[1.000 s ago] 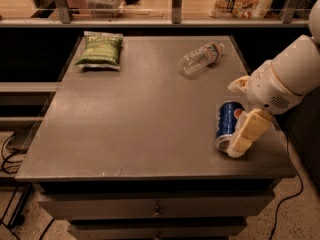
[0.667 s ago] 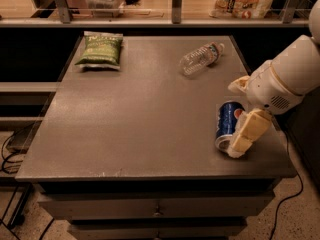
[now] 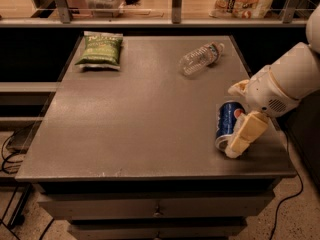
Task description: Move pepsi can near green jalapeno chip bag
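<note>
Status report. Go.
Gripper at can, right front of table. Can far from chip bag, back left. Bottle lies back right, looks off the straight path.

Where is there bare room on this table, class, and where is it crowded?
Free: the centre and front left of the table, between green jalapeno chip bag, water bottle and pepsi can; also the back strip between bag and bottle. Crowded: the right front, where the hand sits at the can.

One high frontal view down onto table [image 3: 140, 119], jaws at right.
</note>
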Controlling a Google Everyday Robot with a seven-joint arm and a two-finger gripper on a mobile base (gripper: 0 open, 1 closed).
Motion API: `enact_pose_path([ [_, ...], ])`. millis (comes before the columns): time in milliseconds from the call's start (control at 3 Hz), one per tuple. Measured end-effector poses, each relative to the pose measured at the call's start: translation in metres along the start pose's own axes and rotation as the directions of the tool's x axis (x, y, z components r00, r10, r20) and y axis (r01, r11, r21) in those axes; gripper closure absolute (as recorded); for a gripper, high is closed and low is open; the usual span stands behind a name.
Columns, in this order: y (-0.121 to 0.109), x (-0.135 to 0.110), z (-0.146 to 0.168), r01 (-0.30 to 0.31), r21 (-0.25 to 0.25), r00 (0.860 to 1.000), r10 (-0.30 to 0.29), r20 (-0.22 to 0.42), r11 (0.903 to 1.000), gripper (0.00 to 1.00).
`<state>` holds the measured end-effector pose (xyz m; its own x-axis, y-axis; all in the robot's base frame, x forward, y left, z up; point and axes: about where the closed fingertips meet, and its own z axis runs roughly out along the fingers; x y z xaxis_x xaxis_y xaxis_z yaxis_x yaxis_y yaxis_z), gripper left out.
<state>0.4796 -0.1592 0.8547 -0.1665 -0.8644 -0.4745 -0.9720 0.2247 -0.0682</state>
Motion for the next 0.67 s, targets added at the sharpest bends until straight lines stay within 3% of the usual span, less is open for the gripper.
enact_pose_path([
  [333, -0.0029, 0.0054, 0.0065, -0.02, -0.002, 1.0, 0.02, 0.004, 0.9998, 0.17],
  [667, -0.0057, 0.0048, 0.0056, -0.031, 0.009, 1.0, 0.031, 0.003, 0.9995, 0.41],
])
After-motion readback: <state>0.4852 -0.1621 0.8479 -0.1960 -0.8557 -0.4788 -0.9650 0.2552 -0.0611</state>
